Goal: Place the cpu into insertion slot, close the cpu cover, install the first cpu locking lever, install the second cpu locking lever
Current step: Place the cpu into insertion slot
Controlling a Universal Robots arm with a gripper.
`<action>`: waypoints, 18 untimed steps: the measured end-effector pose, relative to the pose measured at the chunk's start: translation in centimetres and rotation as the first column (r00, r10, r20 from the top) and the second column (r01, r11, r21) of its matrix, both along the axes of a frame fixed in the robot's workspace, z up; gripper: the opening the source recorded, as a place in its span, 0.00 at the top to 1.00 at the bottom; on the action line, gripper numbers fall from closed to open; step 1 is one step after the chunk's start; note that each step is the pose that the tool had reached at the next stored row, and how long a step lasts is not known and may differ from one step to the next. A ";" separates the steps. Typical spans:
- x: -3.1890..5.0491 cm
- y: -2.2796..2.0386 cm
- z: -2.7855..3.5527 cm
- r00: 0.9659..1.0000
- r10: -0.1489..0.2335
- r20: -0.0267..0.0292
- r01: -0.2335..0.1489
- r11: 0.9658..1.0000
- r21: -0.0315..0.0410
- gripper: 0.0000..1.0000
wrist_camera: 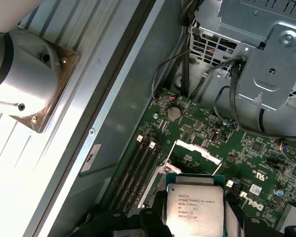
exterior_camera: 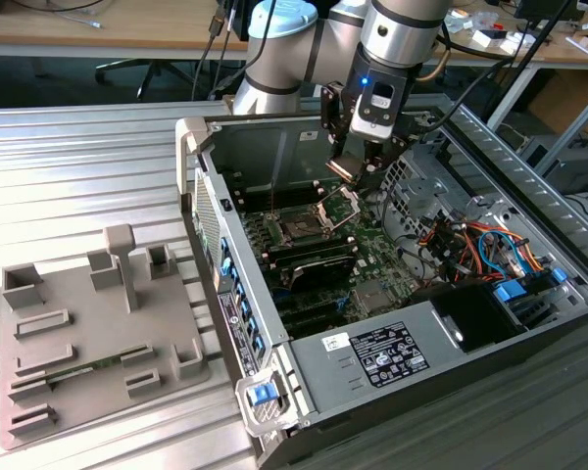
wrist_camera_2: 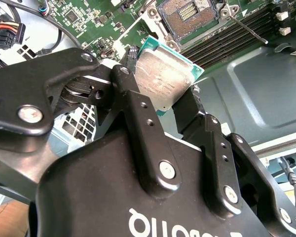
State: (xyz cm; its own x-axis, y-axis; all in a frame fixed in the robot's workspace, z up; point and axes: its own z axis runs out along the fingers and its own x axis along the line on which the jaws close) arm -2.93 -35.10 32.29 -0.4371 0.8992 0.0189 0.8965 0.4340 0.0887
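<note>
My gripper (exterior_camera: 355, 168) hangs inside the open computer case and is shut on the cpu (exterior_camera: 343, 166), a small flat square chip. In the second wrist view the cpu (wrist_camera_2: 163, 79) sits tilted between the two black fingers (wrist_camera_2: 134, 101), above and beside the open insertion slot (wrist_camera_2: 187, 17). The first wrist view shows the cpu's silvery top (wrist_camera: 195, 210) just short of the cpu cover (wrist_camera: 197, 157), which stands raised on its hinge. On the motherboard the insertion slot (exterior_camera: 299, 227) lies below and to the exterior view's left of the gripper. A thin locking lever (wrist_camera_2: 246, 29) sticks out unlatched.
Memory slots (wrist_camera: 140, 165) run beside the socket. Cables (exterior_camera: 470, 245) and a metal drive cage (wrist_camera: 266, 74) crowd the exterior view's right of the case. A power supply (exterior_camera: 392, 352) sits at the case front. A grey fixture tray (exterior_camera: 88, 333) lies on the table.
</note>
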 end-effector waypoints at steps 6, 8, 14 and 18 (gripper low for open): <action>0.00 0.00 0.00 1.000 -0.011 0.000 0.011 1.000 0.000 0.45; 0.00 0.00 0.00 1.000 -0.017 0.000 0.017 1.000 0.000 0.45; 0.00 0.00 -0.01 1.000 -0.027 0.000 0.027 1.000 0.000 0.45; 0.00 0.00 -0.01 0.999 -0.036 0.000 0.036 0.999 0.000 0.45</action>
